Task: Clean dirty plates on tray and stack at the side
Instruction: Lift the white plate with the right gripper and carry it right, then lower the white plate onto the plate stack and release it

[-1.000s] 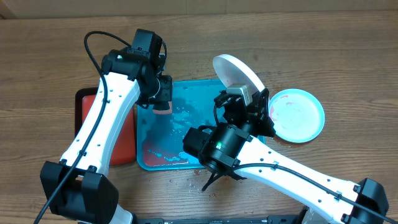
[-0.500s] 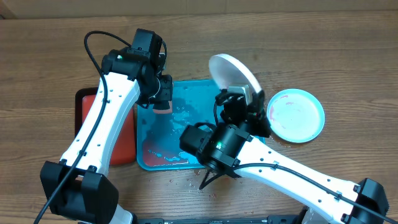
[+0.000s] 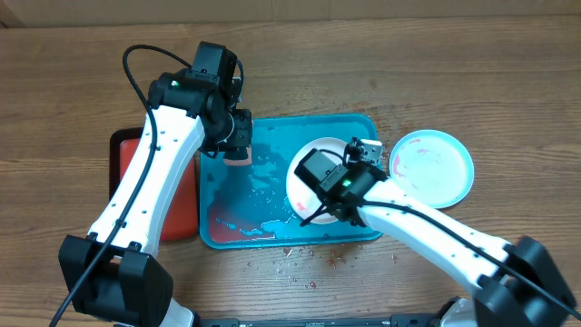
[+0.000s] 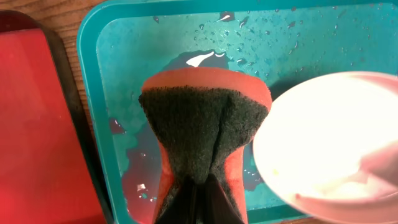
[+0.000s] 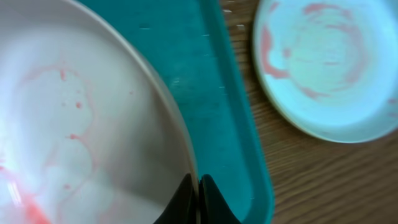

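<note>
My right gripper point(image 5: 198, 198) is shut on the rim of a white dirty plate point(image 5: 81, 124) smeared with red sauce. It holds the plate point(image 3: 296, 186) low over the right half of the turquoise tray point(image 3: 281, 134). My left gripper point(image 4: 199, 202) is shut on a red sponge point(image 4: 205, 124) with a dark scouring face, held over the tray's left part point(image 4: 93, 93), just left of the white plate point(image 4: 329, 137). A pale aqua dirty plate point(image 3: 434, 168) with red smears lies on the table right of the tray.
A smaller red tray point(image 3: 182, 195) with a dark rim lies against the turquoise tray's left side. Reddish water pools in the turquoise tray's front left corner point(image 3: 227, 222). Droplets and crumbs dot the wooden table point(image 3: 309, 263) in front of the tray.
My right gripper has swung the white plate from standing upright at the tray's far right edge down over the tray's right half. The left arm and sponge have not moved.
</note>
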Controlling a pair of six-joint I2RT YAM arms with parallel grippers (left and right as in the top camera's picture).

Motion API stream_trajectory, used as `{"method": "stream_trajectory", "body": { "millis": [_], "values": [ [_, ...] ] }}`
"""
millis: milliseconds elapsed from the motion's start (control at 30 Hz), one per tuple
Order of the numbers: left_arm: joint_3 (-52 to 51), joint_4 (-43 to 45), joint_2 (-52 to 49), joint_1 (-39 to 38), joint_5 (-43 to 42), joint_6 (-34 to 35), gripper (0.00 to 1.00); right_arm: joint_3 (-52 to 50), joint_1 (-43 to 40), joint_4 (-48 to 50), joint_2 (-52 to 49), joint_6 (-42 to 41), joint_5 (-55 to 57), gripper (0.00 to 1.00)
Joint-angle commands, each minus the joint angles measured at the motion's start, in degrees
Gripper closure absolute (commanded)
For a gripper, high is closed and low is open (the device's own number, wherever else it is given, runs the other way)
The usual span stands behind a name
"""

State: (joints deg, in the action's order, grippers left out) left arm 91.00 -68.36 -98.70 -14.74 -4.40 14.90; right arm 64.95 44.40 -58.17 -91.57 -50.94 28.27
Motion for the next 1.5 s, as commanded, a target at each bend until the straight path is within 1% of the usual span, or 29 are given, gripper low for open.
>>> {"method": "stream_trajectory", "body": {
  "millis": [0, 100, 233, 267, 367, 400, 467, 500, 633, 767, 867, 967, 1000, 1033, 1067, 1133, 1167, 1233, 1333, 1433, 1467],
  "values": [
    [-0.3, 0.1, -0.4, 0.0, 0.3, 1.0, 0.96, 2.0, -3.3, 1.7, 9.8, 6.0, -9.8, 0.96],
    [-0.3, 0.0, -0.4, 0.0, 0.3, 1.0, 0.96, 2.1, -9.3, 1.7, 16.6, 6.2, -13.3, 0.96],
    [-0.3, 0.0, -0.4, 0.0, 0.3, 1.0, 0.96, 2.1, -22.8, -2.5, 23.3, 3.8, -16.4, 0.96],
    [-0.3, 0.0, -0.4, 0.0, 0.3, 1.0, 0.96, 2.0, -25.8, -3.3, 24.0, 3.8, -16.4, 0.96],
    [-0.3, 0.1, -0.4, 0.0, 0.3, 1.0, 0.96, 1.0, -38.8, -5.8, 24.2, 4.8, -16.5, 0.96],
    [-0.3, 0.1, -0.4, 0.0, 0.3, 1.0, 0.96, -0.3, -43.5, -5.7, 23.7, 5.9, -16.6, 0.96],
    [-0.3, 0.0, -0.4, 0.0, 0.3, 1.0, 0.96, -2.7, -48.6, -5.2, 22.8, 6.4, -16.8, 0.96],
    [-0.3, 0.0, -0.4, 0.0, 0.3, 1.0, 0.96, -5.7, -52.6, -3.7, 21.6, 7.6, -18.1, 0.96],
    [-0.3, 0.1, -0.4, 0.0, 0.4, 1.0, 0.96, -10.8, -56.7, -0.3, 18.5, 8.0, -20.5, 0.96],
    [-0.2, 0.0, -0.4, 0.0, 0.3, 1.0, 0.96, -13.8, -57.0, 3.2, 14.9, 9.7, -21.1, 0.96],
    [0.8, -1.1, 0.1, 0.2, 0.4, 0.9, 0.96, -14.1, -56.9, 4.7, 11.7, 10.0, -21.9, 0.96],
    [3.3, -3.1, 1.4, 0.9, 0.6, 0.9, 0.96, -14.1, -56.9, 7.5, 8.9, 12.9, -24.6, 0.96],
    [4.5, -3.9, 2.2, 1.3, 0.6, 0.9, 0.96, -14.1, -56.9, 8.3, 8.2, 13.6, -25.5, 0.89],
    [5.7, -5.0, 3.1, 1.6, 0.6, 0.9, 0.96, -14.1, -56.9, 9.4, 7.4, 14.0, -26.6, 0.78],
    [6.6, -6.0, 3.9, 1.9, 0.7, 0.7, 0.96, -14.1, -56.9, 10.3, 6.9, 14.8, -28.0, 0.69],
    [8.4, -8.0, 6.0, 2.6, 2.0, 0.6, 0.96, -13.9, -56.9, 12.2, 6.6, 18.9, -32.3, 0.55],
    [8.7, -8.6, 7.1, 2.8, 3.0, 0.6, 0.96, -13.6, -56.9, 12.5, 6.7, 20.3, -33.8, 0.49],
    [8.9, -9.9, 9.6, 3.3, 5.2, 0.6, 0.96, -11.9, -56.9, 11.2, 7.0, 21.0, -34.9, 0.43],
    [8.9, -12.2, 12.9, 4.1, 7.7, 1.6, 0.96, -6.9, -56.3, 6.8, 8.2, 23.1, -34.9, 0.4],
    [8.8, -15.2, 15.4, 5.2, 10.0, 3.6, 0.96, -0.5, -54.4, 1.9, 10.0, 24.5, -34.9, 0.37],
    [8.7, -17.4, 16.2, 6.2, 12.3, 5.0, 0.96, 3.4, -52.6, -0.9, 11.1, 24.5, -34.9, 0.33]
  ]
}}
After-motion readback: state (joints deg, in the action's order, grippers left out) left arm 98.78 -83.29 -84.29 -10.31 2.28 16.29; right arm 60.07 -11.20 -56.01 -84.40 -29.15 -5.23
